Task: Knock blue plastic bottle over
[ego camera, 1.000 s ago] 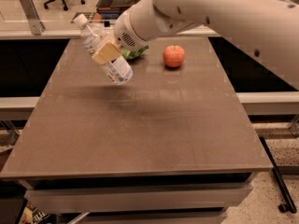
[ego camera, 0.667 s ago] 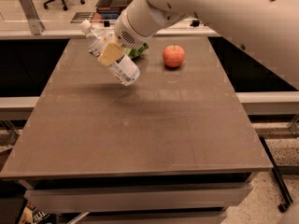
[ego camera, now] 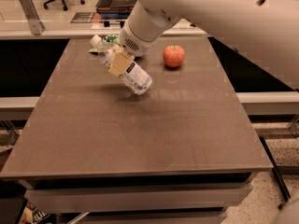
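Observation:
The blue plastic bottle (ego camera: 133,76) is clear with a white cap and a white-and-blue label. It is tilted steeply, with the cap up to the left and the base down to the right, close above the brown table (ego camera: 140,134). My gripper (ego camera: 120,62) is shut around the bottle's middle, and a tan finger pad (ego camera: 119,64) lies across the front of it. The white arm reaches in from the upper right. The bottle casts a shadow on the table just under its base.
A red apple (ego camera: 174,56) stands on the table to the right of the bottle. A green object (ego camera: 110,38) lies behind the gripper near the table's far edge. Beyond are a counter, a dark tray and an office chair.
The gripper has carried the tilted bottle to the right and lower, nearer the table top. The apple has not moved.

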